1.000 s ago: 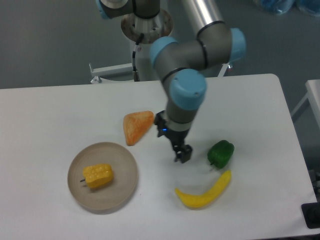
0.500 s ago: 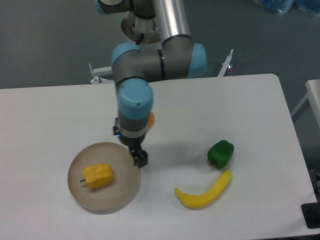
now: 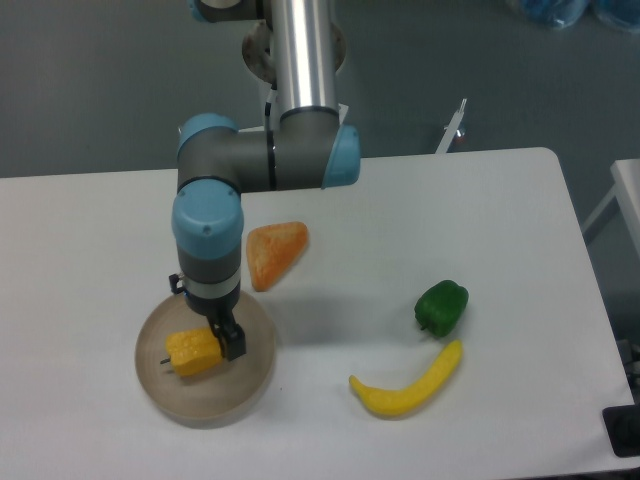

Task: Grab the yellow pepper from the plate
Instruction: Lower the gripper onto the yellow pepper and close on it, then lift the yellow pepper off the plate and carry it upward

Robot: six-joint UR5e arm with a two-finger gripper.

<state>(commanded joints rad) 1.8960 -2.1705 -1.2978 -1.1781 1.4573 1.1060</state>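
White table [image 3: 120,230] under a grey backdrop is carrying the scene. Having swept leftward from mid-table over the past second, the gripper [image 3: 226,344] is now hanging directly at the yellow pepper [image 3: 194,352], which is lying on the plate [image 3: 256,372] near the table's front-left corner. Judged from this, the approach is ending and the grasp is about to begin. The fingers are spread, not pinching.
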